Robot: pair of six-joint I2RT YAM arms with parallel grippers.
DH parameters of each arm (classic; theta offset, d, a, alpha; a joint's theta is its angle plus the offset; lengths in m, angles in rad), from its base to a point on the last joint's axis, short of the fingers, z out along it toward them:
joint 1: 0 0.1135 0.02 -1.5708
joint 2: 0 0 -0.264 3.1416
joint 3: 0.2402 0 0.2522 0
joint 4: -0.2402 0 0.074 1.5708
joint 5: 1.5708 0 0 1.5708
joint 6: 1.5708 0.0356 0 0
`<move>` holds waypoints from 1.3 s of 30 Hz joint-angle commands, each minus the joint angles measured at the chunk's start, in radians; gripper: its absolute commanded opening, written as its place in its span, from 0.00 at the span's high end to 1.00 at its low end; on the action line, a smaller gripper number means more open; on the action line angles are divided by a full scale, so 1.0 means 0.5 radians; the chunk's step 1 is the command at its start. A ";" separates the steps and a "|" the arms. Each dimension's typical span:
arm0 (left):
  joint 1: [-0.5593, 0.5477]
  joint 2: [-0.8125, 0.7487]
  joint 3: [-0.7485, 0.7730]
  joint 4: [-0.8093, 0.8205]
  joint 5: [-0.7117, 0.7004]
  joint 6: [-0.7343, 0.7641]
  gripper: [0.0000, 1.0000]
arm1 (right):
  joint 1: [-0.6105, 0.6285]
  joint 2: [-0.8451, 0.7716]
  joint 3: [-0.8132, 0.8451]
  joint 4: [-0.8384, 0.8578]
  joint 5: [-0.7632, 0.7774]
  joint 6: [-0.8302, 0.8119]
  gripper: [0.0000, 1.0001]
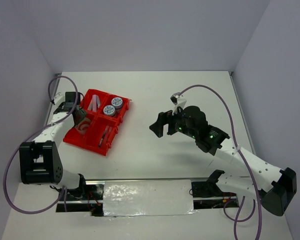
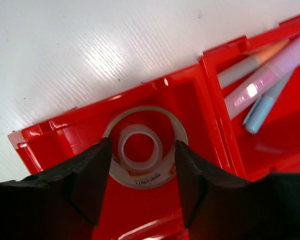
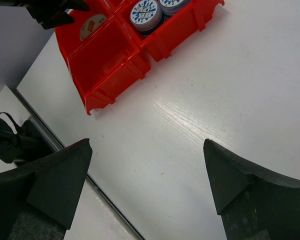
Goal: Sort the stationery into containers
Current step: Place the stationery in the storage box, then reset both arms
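Note:
The red four-compartment tray (image 1: 121,119) sits on the table at the left. Two blue-white tubs lie in its far right compartment, pink and light-blue sticks (image 1: 93,104) in the far left one, thin pens (image 1: 104,136) in the near right one. My left gripper (image 1: 80,118) is open above the near left compartment; its jaws stand either side of two nested grey tape rings (image 2: 140,170) lying flat on the floor, not gripping them. The sticks (image 2: 270,75) show beside it. My right gripper (image 1: 162,124) is open and empty over bare table (image 3: 146,145). The tray (image 3: 110,65) and tubs (image 3: 145,12) lie ahead of it.
A shiny metal plate (image 1: 147,197) lies between the arm bases at the near edge. White walls close the table on the left, back and right. Purple cables (image 1: 12,160) loop beside both arms.

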 commanded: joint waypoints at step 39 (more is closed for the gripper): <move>-0.560 -2.158 -0.158 -0.421 0.018 0.734 0.01 | 0.001 -1.177 0.475 -1.442 1.294 -0.046 0.00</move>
